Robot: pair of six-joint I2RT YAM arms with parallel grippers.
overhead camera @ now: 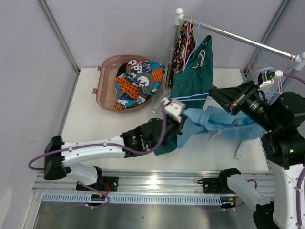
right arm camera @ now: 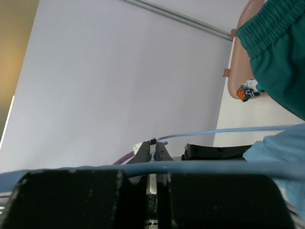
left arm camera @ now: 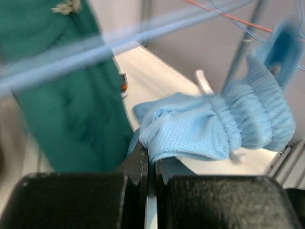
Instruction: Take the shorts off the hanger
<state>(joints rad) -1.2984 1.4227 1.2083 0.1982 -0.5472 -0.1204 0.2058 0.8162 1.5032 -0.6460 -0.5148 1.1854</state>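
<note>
The light blue shorts [overhead camera: 220, 121] lie bunched over the table, already off the blue wire hanger [overhead camera: 194, 98]. My left gripper [overhead camera: 182, 128] is shut on their left edge; in the left wrist view the jaws [left arm camera: 151, 155] pinch the cloth [left arm camera: 200, 129]. My right gripper [overhead camera: 212, 93] is shut on the blue hanger wire [right arm camera: 224, 132], with its tips [right arm camera: 152, 144] closed on it. The teal green shorts [overhead camera: 193, 71] and the camouflage shorts [overhead camera: 183, 42] hang on the rack. The patterned shorts [overhead camera: 139, 80] lie in the basin over a dark garment [overhead camera: 125, 72].
A pink basin [overhead camera: 106, 90] stands at the back left of the table. The rack rail [overhead camera: 238, 39] runs from the post at the back to the right, with spare hangers [overhead camera: 265, 71] at its right end. A white clip-like piece [overhead camera: 238, 151] lies near the front right.
</note>
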